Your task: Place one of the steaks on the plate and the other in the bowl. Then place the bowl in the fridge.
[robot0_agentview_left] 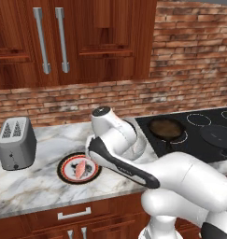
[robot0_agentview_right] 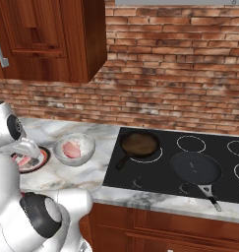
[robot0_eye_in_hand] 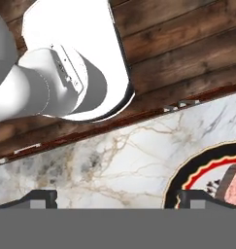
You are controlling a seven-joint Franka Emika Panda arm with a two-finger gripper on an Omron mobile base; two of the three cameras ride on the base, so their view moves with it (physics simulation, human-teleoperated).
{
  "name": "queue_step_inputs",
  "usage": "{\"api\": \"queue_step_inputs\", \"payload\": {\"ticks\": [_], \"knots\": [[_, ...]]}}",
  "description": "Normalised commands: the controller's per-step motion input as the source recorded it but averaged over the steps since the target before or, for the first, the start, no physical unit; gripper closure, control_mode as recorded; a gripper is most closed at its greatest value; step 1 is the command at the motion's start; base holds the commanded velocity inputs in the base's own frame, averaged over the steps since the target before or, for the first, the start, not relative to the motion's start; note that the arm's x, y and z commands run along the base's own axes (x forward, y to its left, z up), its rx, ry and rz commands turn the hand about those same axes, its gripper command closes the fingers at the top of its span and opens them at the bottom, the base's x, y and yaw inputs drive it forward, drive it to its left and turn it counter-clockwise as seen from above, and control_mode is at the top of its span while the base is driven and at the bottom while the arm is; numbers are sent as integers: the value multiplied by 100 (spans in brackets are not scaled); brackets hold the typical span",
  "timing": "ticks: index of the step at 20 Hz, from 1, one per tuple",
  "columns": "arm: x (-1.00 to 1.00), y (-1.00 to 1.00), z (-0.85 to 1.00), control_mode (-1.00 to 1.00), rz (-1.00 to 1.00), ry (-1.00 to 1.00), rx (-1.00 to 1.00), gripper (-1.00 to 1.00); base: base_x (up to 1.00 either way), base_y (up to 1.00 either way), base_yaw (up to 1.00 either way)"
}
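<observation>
Both steaks placed; bowl (robot0_agentview_right: 74, 149) goes next.
Gripper (robot0_eye_in_hand: 117, 199) hangs released, empty; it should straddle the rim squarely and lift level.

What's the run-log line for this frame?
gripper: open, holding nothing | pink steak: on round black-and-red plate | second steak: in whitish speckled bowl | bowl: on marble counter

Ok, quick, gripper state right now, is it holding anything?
Gripper: open, jaws spread wide, holding nothing. It hangs over the marble counter at the edge of the plate, with one steak lying on that plate.
</observation>
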Motion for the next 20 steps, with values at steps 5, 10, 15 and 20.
{"api": "queue_step_inputs", "payload": {"ticks": [5,10,15,20], "knots": [[-27,-57,20,-100,-3,0,0,-100,0,0,0],[0,-65,27,-100,-9,0,1,-100,0,0,0],[6,-64,32,-100,0,-2,1,-100,0,0,0],[10,-97,15,-100,-1,3,0,-100,0,0,0]]}}
